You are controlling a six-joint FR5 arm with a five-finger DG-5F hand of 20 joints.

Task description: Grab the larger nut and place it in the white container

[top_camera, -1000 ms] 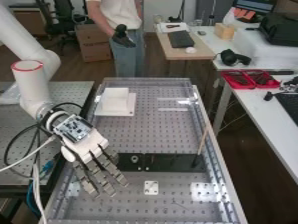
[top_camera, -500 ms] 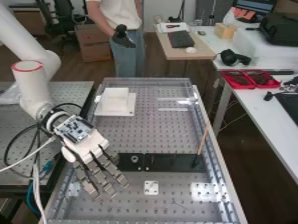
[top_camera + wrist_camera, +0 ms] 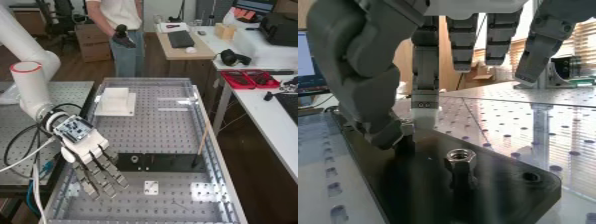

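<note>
The fingers (image 3: 424, 90) look clamped, thumb opposite, on what seems the larger nut (image 3: 406, 128), between their tips above the plate (image 3: 504, 195), so straight up should clear the other nut (image 3: 460, 156) beside it.

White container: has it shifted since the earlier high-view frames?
No. The white container sits at the same spot on the perforated plate, near its far end.
</note>
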